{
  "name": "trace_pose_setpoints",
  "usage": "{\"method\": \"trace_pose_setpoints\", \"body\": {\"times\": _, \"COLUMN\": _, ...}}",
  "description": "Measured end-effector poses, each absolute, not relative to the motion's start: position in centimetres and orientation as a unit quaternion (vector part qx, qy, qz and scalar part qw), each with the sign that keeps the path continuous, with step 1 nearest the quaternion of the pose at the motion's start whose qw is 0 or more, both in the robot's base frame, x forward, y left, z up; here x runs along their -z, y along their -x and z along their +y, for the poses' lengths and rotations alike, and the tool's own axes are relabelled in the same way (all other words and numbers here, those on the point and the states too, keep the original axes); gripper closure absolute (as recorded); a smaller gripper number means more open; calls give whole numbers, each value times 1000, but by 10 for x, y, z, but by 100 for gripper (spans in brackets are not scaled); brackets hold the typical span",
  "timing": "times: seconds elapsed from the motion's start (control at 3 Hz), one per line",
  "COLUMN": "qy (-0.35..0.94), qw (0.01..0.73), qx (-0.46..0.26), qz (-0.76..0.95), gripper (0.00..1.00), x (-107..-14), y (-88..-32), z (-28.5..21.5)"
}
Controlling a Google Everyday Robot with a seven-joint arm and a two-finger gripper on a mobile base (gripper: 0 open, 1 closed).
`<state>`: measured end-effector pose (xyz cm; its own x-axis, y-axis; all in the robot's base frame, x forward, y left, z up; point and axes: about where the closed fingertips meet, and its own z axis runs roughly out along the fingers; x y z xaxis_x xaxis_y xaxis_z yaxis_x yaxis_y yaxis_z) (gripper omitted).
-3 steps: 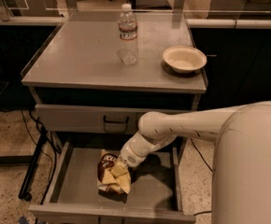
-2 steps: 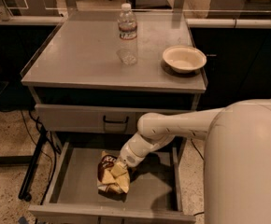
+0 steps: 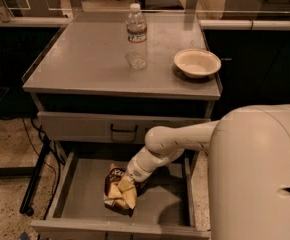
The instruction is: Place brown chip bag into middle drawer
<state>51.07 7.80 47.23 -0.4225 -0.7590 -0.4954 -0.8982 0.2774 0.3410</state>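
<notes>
Closest to us was the robot's own big white body (image 3: 260, 174), filling the right side, so we were basically looking down over its shoulder. Just past that, the middle drawer (image 3: 80, 194) was pulled wide open, which is why its bare grey floor was reachable at all. The brown chip bag (image 3: 117, 194) was held low over that floor, roughly centre, crumpled, with its dark end pointing toward the back. The gripper (image 3: 130, 180) was down inside the drawer, right at the bag's upper edge and touching it. Honestly, it was still clamped on the bag and hadn't let go yet. The arm (image 3: 180, 139) reached in low from the right, ducking under the closed drawer front (image 3: 85, 126) with the black handle (image 3: 123, 130). Further back, on the countertop (image 3: 85, 59), a water bottle (image 3: 136, 34) and an empty bowl (image 3: 197, 62) stood well apart from all this. We'd say the placing looked nearly done.
</notes>
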Motion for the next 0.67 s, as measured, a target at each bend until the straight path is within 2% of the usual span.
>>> {"method": "trace_pose_setpoints", "body": {"times": 0.67, "qy": 488, "qw": 123, "qx": -270, "qz": 821, "gripper": 100, "x": -458, "y": -493, "z": 69}}
